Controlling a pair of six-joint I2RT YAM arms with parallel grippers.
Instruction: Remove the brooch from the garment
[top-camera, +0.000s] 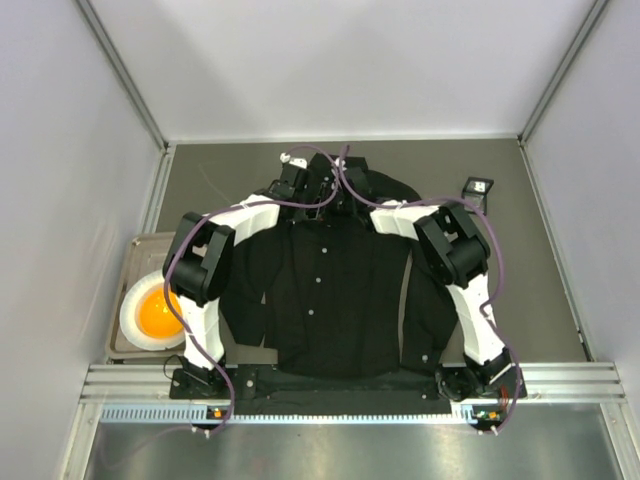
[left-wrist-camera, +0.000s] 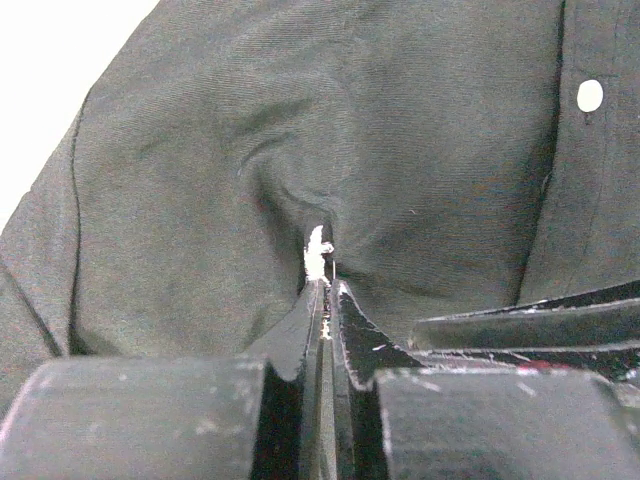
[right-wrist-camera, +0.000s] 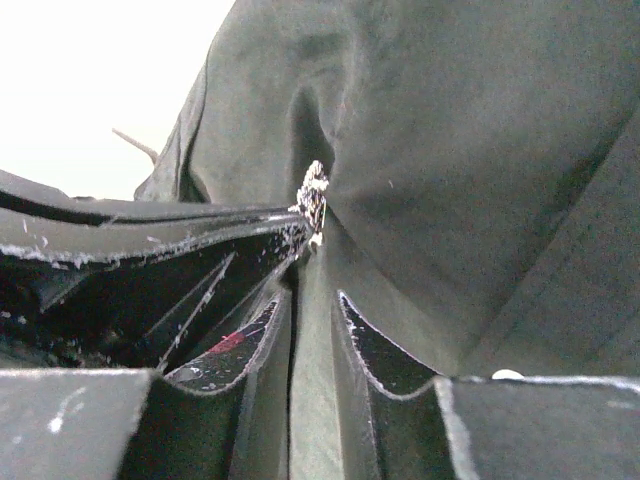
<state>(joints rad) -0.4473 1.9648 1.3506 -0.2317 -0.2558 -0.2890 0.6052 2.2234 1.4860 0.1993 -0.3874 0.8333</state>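
The black garment (top-camera: 330, 290) lies flat on the table, collar at the far side. Both arms reach over its upper chest, and the brooch is hidden under them in the top view. My left gripper (left-wrist-camera: 328, 285) is shut on the small white jagged brooch (left-wrist-camera: 317, 252), and the cloth puckers around it. My right gripper (right-wrist-camera: 312, 295) is slightly open, close to the brooch. The left gripper's fingers (right-wrist-camera: 170, 235) come in from the left in the right wrist view and meet the brooch.
A tray (top-camera: 128, 262) with a white bowl (top-camera: 135, 318) holding something orange sits left of the shirt. A small black square box (top-camera: 477, 187) lies at the far right. A white button (left-wrist-camera: 590, 95) shows on the placket. Grey walls close in on both sides.
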